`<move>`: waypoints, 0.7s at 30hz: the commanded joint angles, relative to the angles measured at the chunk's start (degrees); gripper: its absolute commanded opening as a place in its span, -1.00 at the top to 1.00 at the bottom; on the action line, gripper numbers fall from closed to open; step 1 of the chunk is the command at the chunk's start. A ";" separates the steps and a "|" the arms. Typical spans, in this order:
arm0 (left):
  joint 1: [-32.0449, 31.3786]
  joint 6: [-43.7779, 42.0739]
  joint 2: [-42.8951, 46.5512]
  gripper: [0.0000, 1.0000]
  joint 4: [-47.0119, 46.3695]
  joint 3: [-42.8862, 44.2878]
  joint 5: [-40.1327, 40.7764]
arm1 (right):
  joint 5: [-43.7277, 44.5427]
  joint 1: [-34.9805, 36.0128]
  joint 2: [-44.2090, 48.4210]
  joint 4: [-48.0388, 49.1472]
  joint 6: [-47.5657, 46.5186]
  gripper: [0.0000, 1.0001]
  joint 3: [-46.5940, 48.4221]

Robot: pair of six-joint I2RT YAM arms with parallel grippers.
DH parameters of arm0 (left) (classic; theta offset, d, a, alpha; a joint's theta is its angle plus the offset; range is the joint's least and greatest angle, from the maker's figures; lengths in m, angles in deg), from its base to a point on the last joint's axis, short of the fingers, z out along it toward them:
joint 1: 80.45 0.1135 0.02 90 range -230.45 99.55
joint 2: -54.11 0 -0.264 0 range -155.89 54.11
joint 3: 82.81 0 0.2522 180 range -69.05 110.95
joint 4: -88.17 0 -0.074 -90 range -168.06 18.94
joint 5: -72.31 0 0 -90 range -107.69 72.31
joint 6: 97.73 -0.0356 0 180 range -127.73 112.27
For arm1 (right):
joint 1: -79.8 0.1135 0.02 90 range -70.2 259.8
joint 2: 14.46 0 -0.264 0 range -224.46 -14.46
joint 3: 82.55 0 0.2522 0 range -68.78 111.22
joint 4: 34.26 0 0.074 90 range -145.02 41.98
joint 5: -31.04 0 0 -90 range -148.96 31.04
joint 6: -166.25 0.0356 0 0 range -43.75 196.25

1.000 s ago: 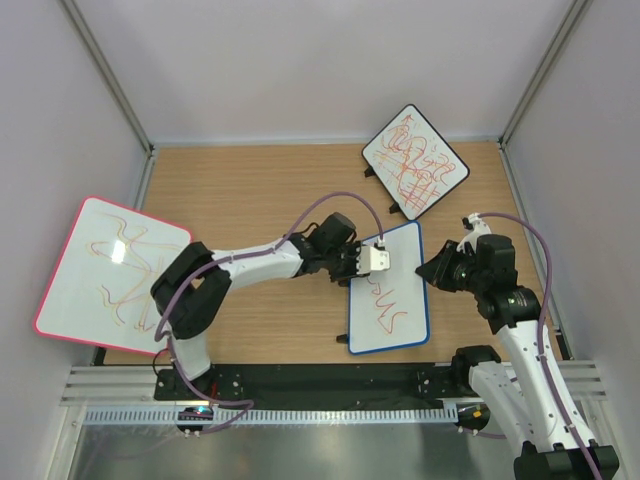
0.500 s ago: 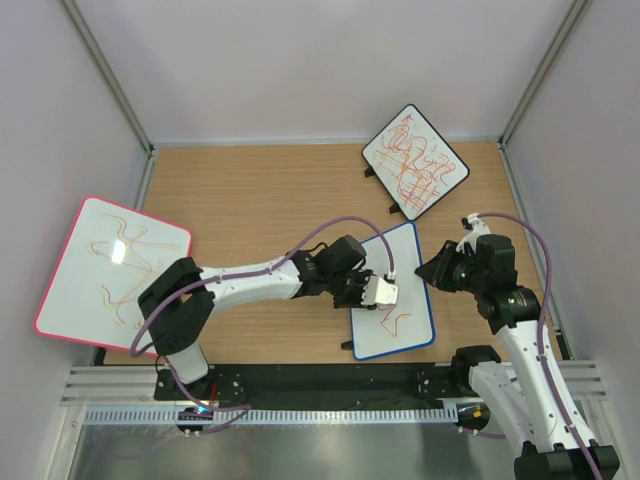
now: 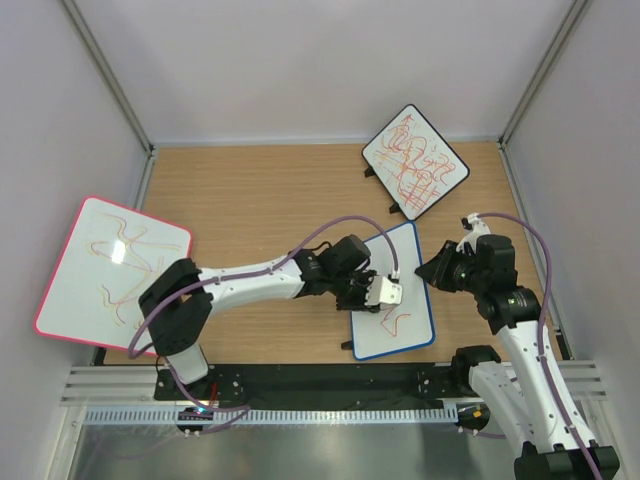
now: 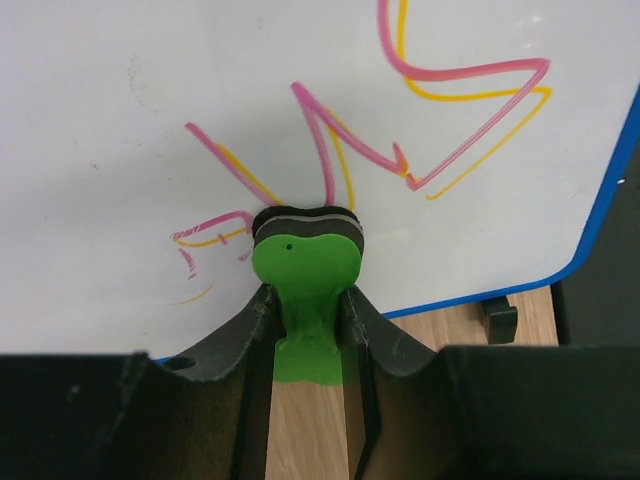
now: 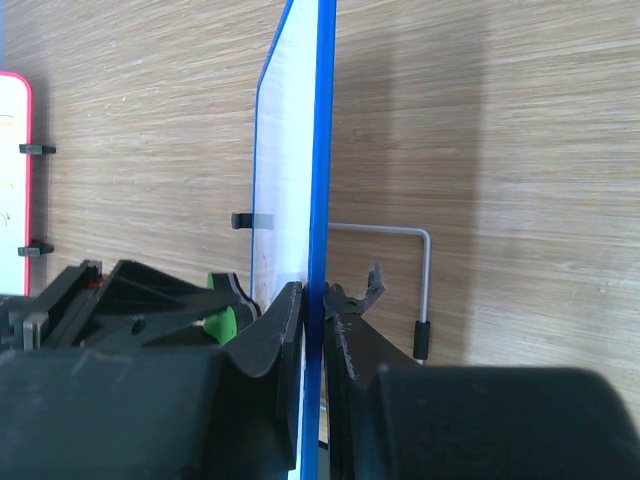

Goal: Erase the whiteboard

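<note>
1. Left gripper [image 3: 388, 292] has slid down the whiteboard [image 3: 410, 300] since a second ago. It was up near the top edge and now sits about halfway down, on the board's left side. It has barely budged in the last half second.
2. The board has also turned a bit on the desk [image 3: 260, 190], and less of the red squiggle [image 3: 396, 320] shows than before.
3. The whiteboard is the blue-framed one at the right of the desk, between the two arms and propped at a tilt. The black-framed board [image 3: 413, 160] is behind it, and the pink-framed board [image 3: 110, 270] is way off at the left.
4. In the left wrist view, the left gripper [image 4: 305, 300] is clamped tight on the green handle of an eraser [image 4: 303, 255]. The eraser's dark pad is pressed flat on the whiteboard [image 4: 300, 100], right under some pinkish-red zigzag lines [image 4: 400, 160].
5. The right gripper [image 3: 432, 270] is at the board's right edge.
6. In the right wrist view, the right gripper [image 5: 315, 295] is pinched shut on the blue frame of the whiteboard [image 5: 318, 150]. The jaws are nearly together, with only the edge between them.
7. A wire stand [image 5: 400, 232] pokes out behind the board.
</note>
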 commanded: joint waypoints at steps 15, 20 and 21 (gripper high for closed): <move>8.87 0.69 -7.10 0.99 -1.00 8.45 2.01 | 0.82 0.30 1.39 0.49 -1.29 0.98 1.68; 7.82 3.23 -6.57 0.99 -0.83 8.02 -1.51 | 0.83 0.39 1.48 0.57 -1.29 0.98 1.67; 7.64 4.72 -6.22 1.00 -0.91 7.41 -2.82 | 0.83 0.30 1.48 0.57 -1.29 0.98 1.67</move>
